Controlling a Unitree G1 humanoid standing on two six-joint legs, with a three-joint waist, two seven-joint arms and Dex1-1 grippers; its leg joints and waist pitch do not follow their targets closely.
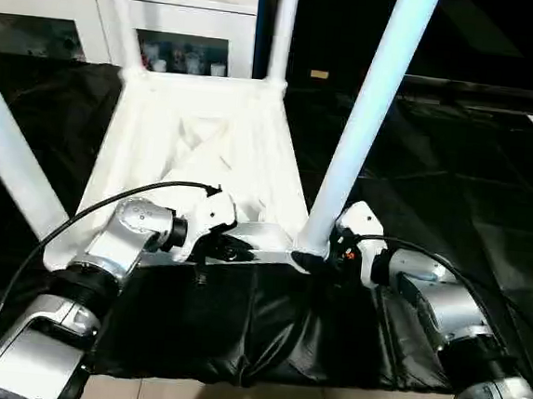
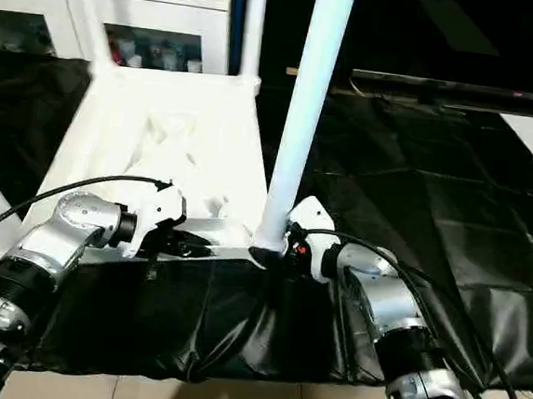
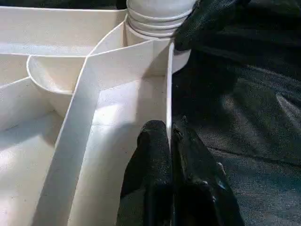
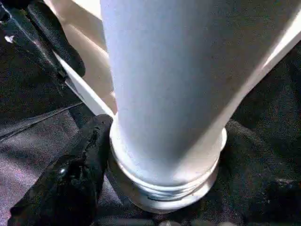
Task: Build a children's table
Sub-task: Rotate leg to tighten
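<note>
Left gripper [image 3: 170,141]: fingers pressed together on the thin near rim wall of the tabletop, one finger [image 3: 153,160] inside the rim, the other outside over the cloth.
Right gripper [image 4: 155,188]: at the base of the near-right leg, where the leg meets its corner socket; one black finger [image 4: 77,174] lies against the flared collar. The other finger is at the right side of the collar, so the two fingers straddle the leg's base.
Near-right leg [image 1: 373,106]: white tube, seated in the corner socket, rising steeply and leaning slightly; ribbed flared end [image 4: 169,186] sits on the socket.
Tabletop [image 1: 206,148]: white plastic, upside down, ribbed underside facing up; its near edge lies between the two grippers, left gripper just beside the corner that holds the near-right leg.
Other legs: far-left leg [image 1: 122,14] and far-right leg [image 1: 283,28] stand in the far corners; near-left leg [image 1: 13,163] rises at the near-left corner.
Black cloth [image 1: 236,337]: wrinkled sheet under the tabletop, spreading to the robot's right.
White cabinet [image 1: 58,23]: glass doors, behind the tabletop, well apart from both grippers.
</note>
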